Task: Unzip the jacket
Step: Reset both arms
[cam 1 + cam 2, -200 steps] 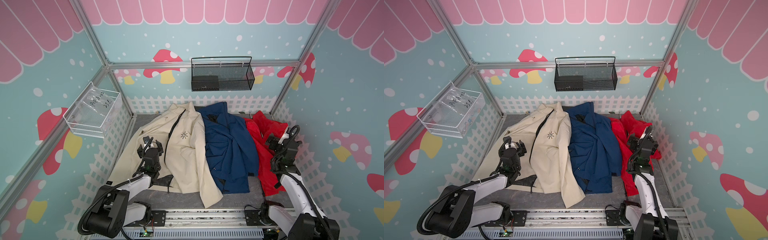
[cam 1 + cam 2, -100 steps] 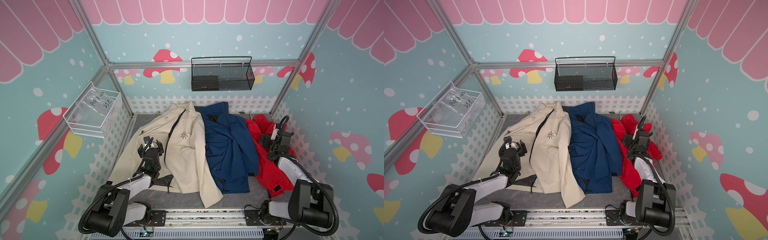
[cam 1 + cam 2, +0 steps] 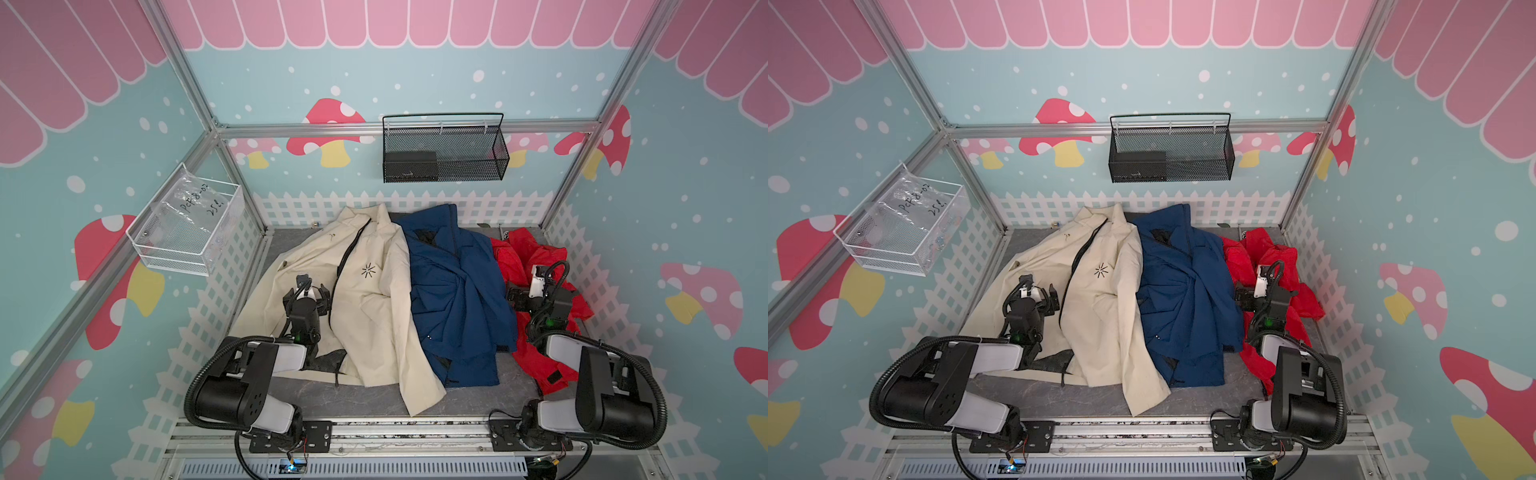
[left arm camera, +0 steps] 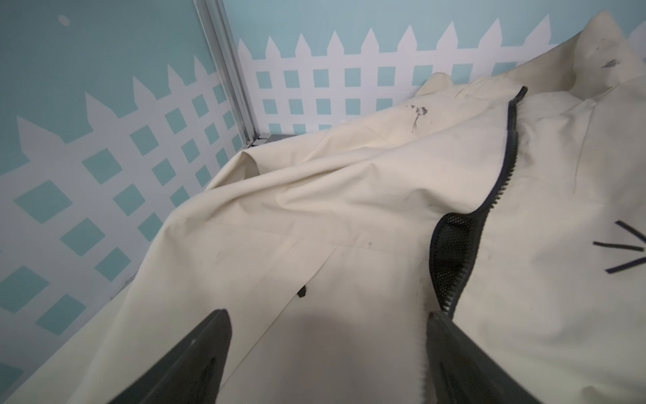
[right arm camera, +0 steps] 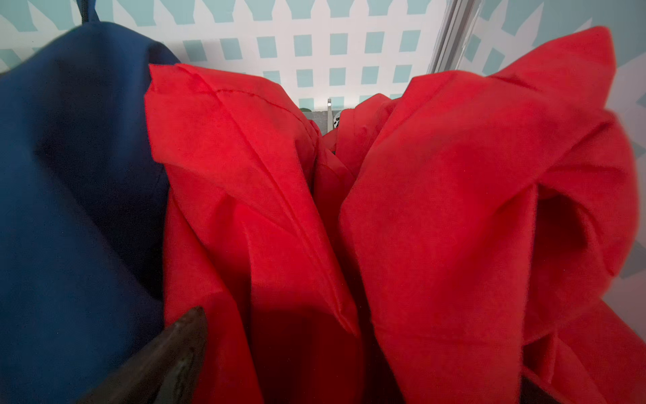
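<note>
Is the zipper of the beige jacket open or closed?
Open lower down: black mesh lining shows between the zipper edges. Near the collar, cannot tell.

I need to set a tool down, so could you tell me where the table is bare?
Bare table shows along the front, between the cream jacket and the rail, and between blue jacket and red jacket hems. The back left corner is bare too.

The left arm (image 3: 286, 359) and right arm (image 3: 561, 353) share black cylindrical joints and pale grey links, each trailed by a ribbed black cable (image 3: 188, 399). A green light (image 3: 549, 322) glows by each wrist, and the fingers (image 4: 195, 356) are black tapering wedges.
</note>
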Motion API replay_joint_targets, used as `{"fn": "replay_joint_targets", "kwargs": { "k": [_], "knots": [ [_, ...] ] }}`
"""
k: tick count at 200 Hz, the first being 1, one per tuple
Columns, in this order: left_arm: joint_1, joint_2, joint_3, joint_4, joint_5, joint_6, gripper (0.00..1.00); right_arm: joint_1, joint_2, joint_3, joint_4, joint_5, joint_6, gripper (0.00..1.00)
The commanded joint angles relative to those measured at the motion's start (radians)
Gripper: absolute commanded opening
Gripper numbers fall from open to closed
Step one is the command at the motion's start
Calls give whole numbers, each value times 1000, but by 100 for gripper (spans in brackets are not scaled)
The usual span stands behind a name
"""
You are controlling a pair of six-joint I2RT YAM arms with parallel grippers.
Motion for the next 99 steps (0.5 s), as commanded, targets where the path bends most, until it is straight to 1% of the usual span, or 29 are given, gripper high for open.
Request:
{"fn": "replay_joint_targets", "kwargs": {
  "k": [1,10,23,24,30,41,49,54,63,70,79,90,99],
  "knots": [
    [22,44,-14,156,65,0,89,4,40,-42,161,7,-20,100],
    [18,71,-15,201,65,17,89,5,53,-34,159,0,-20,100],
    [18,36,-1,113,65,-1,89,13,65,-27,162,-3,-18,100],
    [19,36,0,110,78,-1,89,14,65,-25,161,-3,-18,100],
    [19,47,4,122,95,6,89,17,70,-21,161,-2,-16,100],
    [18,61,7,140,85,12,89,24,78,-18,169,1,-8,100],
    [19,44,20,98,85,1,89,34,89,-32,207,8,4,100],
    [20,43,26,62,84,-1,89,47,103,-43,265,8,-2,100],
    [24,58,28,81,85,4,89,76,101,-15,198,47,-27,100],
    [26,55,31,73,88,2,90,93,111,-19,227,70,-38,100],
    [30,46,37,41,97,-6,90,107,116,-11,213,79,-53,100],
    [31,56,35,65,97,-2,90,122,120,-11,218,93,-67,100],
    [31,50,37,49,98,-5,90,134,123,-14,229,105,-81,100]
  ]
}}
